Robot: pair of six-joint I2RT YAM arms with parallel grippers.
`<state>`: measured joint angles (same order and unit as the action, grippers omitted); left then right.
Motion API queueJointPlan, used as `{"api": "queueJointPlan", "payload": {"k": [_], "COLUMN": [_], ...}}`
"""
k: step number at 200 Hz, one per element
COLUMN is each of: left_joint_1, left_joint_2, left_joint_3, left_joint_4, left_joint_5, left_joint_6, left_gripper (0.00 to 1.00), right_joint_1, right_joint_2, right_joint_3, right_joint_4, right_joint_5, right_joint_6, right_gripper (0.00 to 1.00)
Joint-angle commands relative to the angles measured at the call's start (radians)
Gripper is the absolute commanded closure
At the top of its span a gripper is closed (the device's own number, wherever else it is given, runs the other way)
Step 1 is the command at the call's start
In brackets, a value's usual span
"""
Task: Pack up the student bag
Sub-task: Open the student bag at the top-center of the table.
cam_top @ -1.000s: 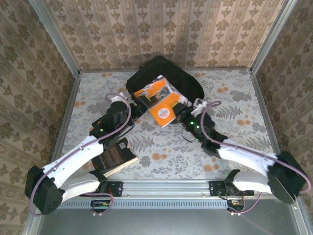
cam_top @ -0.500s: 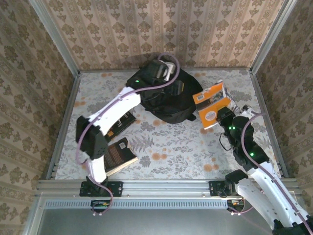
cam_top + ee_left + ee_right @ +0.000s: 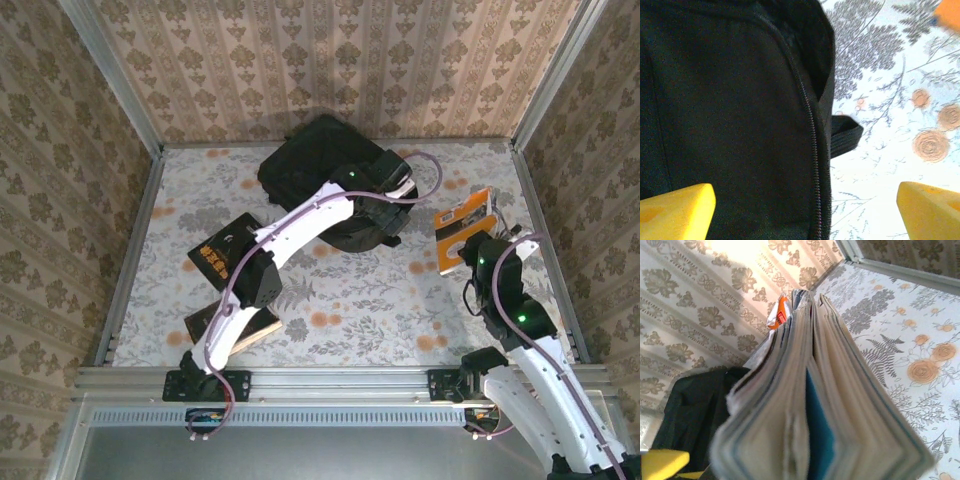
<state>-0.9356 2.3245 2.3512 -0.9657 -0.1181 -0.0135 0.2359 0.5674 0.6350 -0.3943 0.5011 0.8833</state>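
While my left hand hangs spread above the student bag, my right hand pinches an orange book at mid-right.

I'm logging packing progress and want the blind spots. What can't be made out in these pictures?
- Student bag's inside: top view, its own black fabric and the left arm cover it.
- Orange book title: too small in the top view; right wrist view catches blurred page edges.
- Nearer black book: left arm crosses it in the top view.
- Left fingers: cut off by the left wrist view's bottom edge.
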Motion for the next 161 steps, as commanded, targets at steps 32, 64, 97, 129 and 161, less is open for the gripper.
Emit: {"api": "queueJointPlan", "payload": {"k": [32,64,97,129,161], "left_joint_1": [0.015,0.041,0.06,0.084,0.122], "left_joint_2": [0.053,0.046,0.005,-0.059,-0.118], "left_joint_3": [0.027,0.005,-0.029,-0.073,-0.105], "left_joint_4": [-0.106,-0.104,-0.064,-0.003,0.038], "left_joint_5": [-0.165,-0.164,-0.157,-0.107,-0.042], "left_joint_6": [0.039,0.017,0.002,-0.013,-0.052], "left_gripper": [0.08,0.17,0.44,0.79,1.0], "right_joint_1": [-0.083,-0.105,-0.116,-0.117,-0.116], "right_joint_2": [-0.028,-0.023,-0.007,0.024,0.081], "right_joint_3": [-0.017,-0.043,-0.061,-0.063,-0.047], "right_joint_4": [0.078,0.107,0.148,0.187,0.264], "right_joint_5": [-0.114,-0.17,-0.241,-0.309,-0.457], "right_joint_6": [0.016,0.038,0.049,0.041,0.01], "right_gripper": [1.0,1.0,1.0,1.0,1.0]}}
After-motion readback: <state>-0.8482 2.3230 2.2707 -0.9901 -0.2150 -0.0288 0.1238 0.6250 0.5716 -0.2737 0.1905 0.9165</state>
